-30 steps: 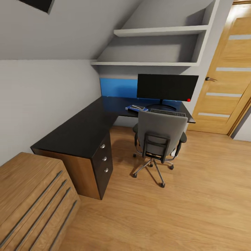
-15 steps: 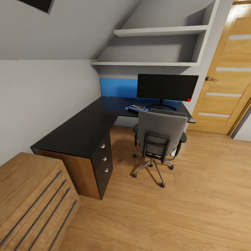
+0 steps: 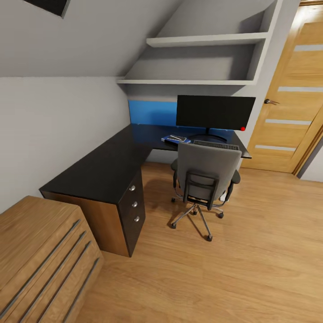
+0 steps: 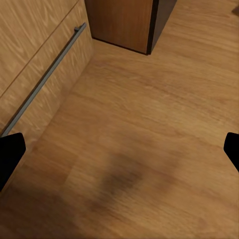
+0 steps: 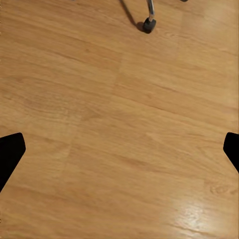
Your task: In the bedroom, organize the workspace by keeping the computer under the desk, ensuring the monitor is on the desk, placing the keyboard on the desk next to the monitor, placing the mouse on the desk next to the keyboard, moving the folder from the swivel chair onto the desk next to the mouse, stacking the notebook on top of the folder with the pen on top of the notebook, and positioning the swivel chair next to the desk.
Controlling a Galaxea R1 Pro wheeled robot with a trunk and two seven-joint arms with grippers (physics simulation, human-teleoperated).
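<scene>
- head view: the robot stands back from the desk [image 3: 103,168], well apart from everything on it. the monitor [image 3: 215,112] stands on the desk, with the keyboard [image 3: 216,145] just in front of it. the blue folder [image 3: 176,139] lies on the desk beside the keyboard, with a grey notebook [image 3: 176,137] on top; i cannot make out the pen or mouse. the swivel chair [image 3: 205,177] sits tucked close to the desk. judging by this, the layout looks nearly or fully done, so the step in hand is a check from a distance. any next move would call for driving closer first.
- left wrist view: the left end effector [image 4: 119,152] is released and empty, with its dark fingertips [image 4: 10,154] spread wide over bare wood floor [image 4: 144,124]. a light-wood dresser [image 4: 35,55] stands beside it.
- right wrist view: the right end effector [image 5: 119,149] is likewise released, holding nothing, hanging over floor. a chair caster [image 5: 148,25] lies ahead of it.
</scene>
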